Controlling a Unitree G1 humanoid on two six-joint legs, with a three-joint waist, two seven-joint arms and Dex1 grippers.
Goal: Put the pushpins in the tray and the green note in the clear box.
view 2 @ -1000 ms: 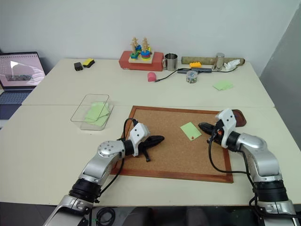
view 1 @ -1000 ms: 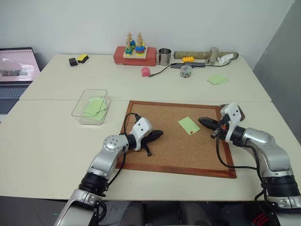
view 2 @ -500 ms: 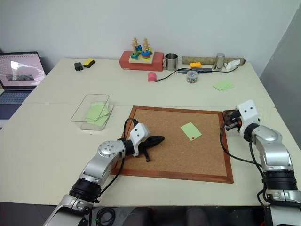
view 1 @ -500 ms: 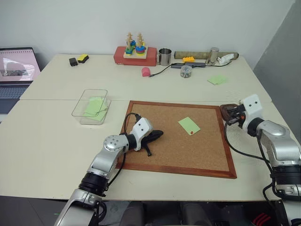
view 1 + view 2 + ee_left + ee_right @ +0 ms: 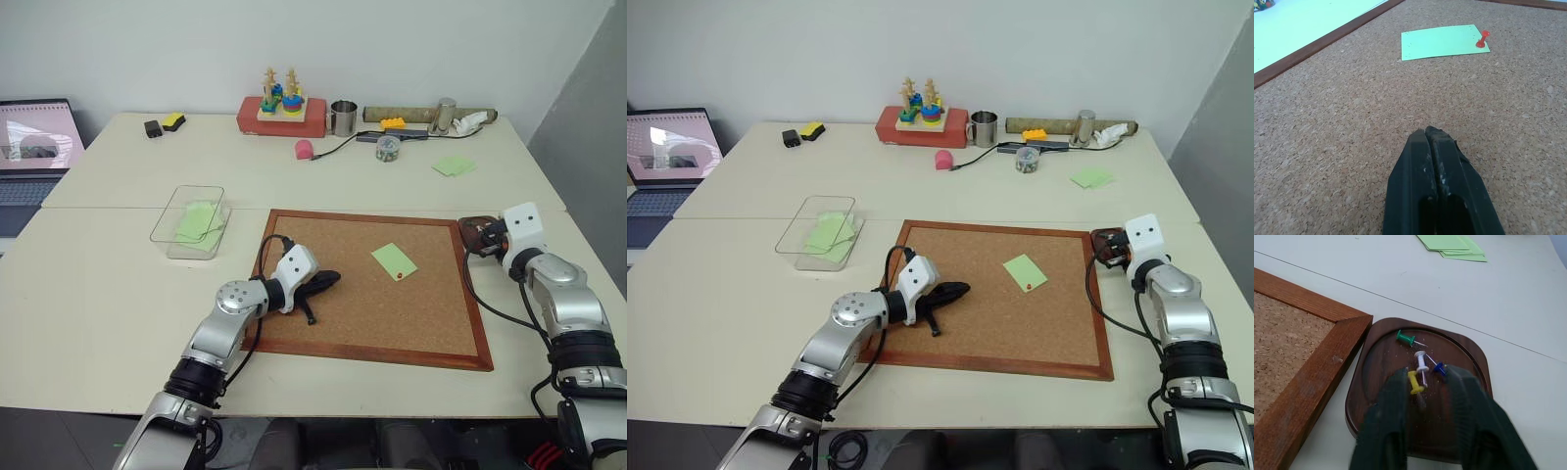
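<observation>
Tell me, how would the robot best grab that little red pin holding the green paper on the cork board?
Probably by the red pushpin's raised head, fingers coming from above on either side. It stands tilted at the green note's corner, its point sunk in the cork board.

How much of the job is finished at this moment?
Done: four pushpins lie in the tray, and the clear box holds green paper. In hand: the right end effector, open, hovers over the tray. Left: the green note is pinned to the cork board by a red pushpin.
</observation>
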